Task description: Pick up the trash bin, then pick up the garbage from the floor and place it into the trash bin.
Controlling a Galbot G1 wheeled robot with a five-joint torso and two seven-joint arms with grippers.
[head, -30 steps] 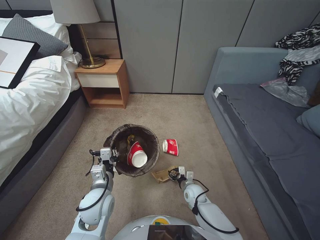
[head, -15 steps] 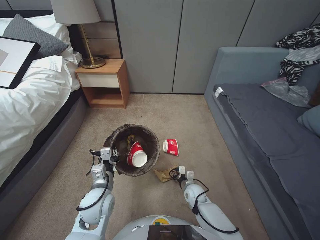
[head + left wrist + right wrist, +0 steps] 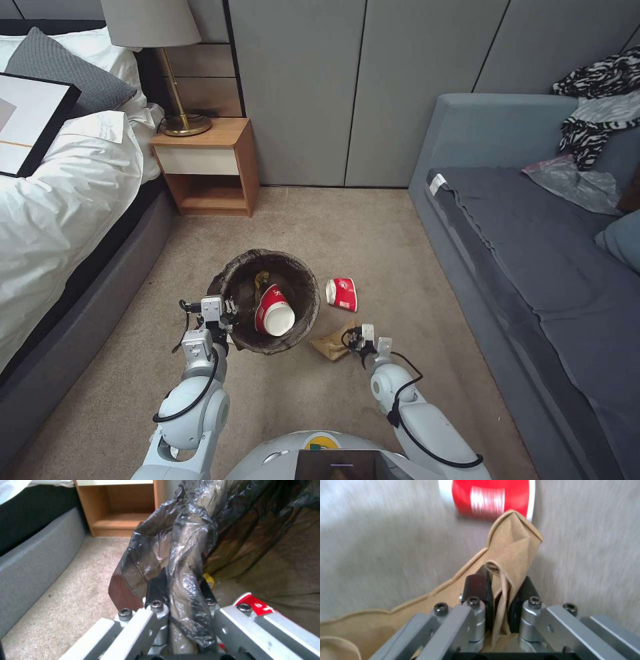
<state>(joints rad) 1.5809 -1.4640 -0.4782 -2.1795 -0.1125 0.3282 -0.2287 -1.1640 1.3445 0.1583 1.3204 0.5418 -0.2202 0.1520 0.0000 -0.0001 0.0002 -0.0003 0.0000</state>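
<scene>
On the carpet just ahead of you stands the trash bin (image 3: 270,300), its dark liner folded over the rim and a red-and-white paper cup (image 3: 274,311) lying tilted inside with its closed base toward you. Your left hand (image 3: 220,319) grips the near-left rim; the left wrist view shows what the head view cannot, both black pads (image 3: 157,587) pinched narrow on the liner-wrapped rim (image 3: 186,562), with a corner of yellow wrapper (image 3: 208,579) and a red cup edge (image 3: 255,604) beyond it. White marks on that red edge are too blurred to read.

Just right of the bin lies the tan paper bag (image 3: 333,344), and your right hand (image 3: 360,341) is at its right end. From the head you cannot judge the grip, but the right wrist view shows the pads (image 3: 477,587) closed tight on an upright fold of the bag (image 3: 511,552), the rest of the paper spreading away over the carpet.

Beyond the bag, a second, flattened red-and-white cup (image 3: 342,294) rests on the floor, apart from the bin; its white print (image 3: 486,498) is smeared and unreadable.

Farther out, you have the bed (image 3: 60,193) on your left, the nightstand (image 3: 207,167) ahead, and the grey sofa (image 3: 533,267) to your right.
</scene>
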